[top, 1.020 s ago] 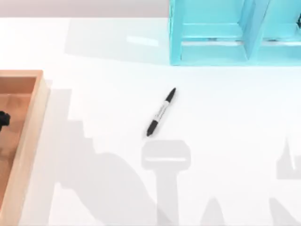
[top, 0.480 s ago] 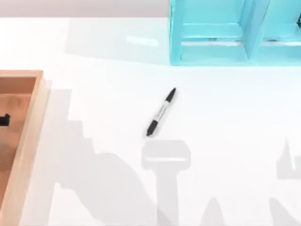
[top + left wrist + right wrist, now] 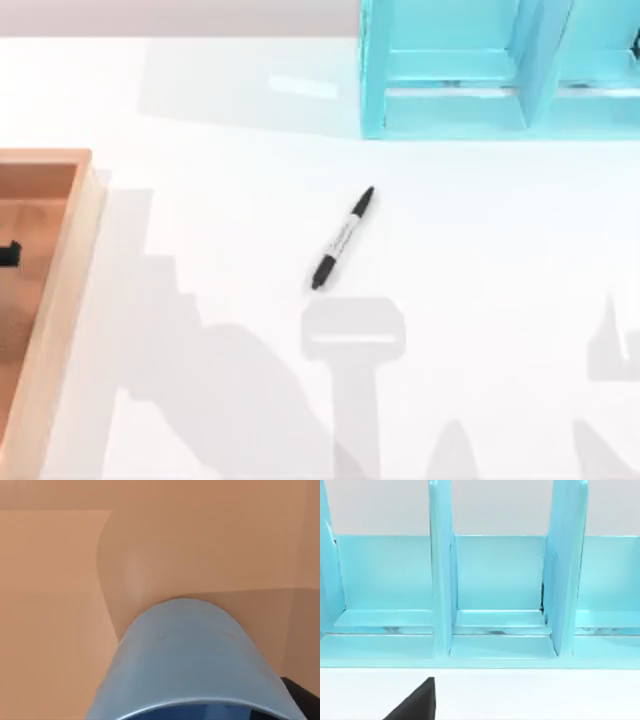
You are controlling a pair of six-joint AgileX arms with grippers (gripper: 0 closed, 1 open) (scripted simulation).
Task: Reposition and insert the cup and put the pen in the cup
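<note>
The pen [image 3: 343,238], black with a whitish-grey barrel, lies slanted on the white table near the middle, with nothing touching it. The blue cup [image 3: 190,660] is very close in the left wrist view, over the wooden tray's floor [image 3: 55,605], its rim nearest the camera. A black part of my left gripper [image 3: 302,697] sits against the cup's side. From above, that gripper [image 3: 8,255] is a small black piece inside the tray at the table's far left. A black part of my right gripper [image 3: 415,704] hangs above the table, facing the turquoise rack.
The wooden tray [image 3: 70,260] lies along the left edge. A turquoise rack [image 3: 450,100] with upright dividers [image 3: 441,580] stands at the back right. White table surface spreads around the pen and in front of the rack.
The black piece of my left gripper in the tray shrank and drew slightly towards the left edge, then held still. The pen has not moved.
</note>
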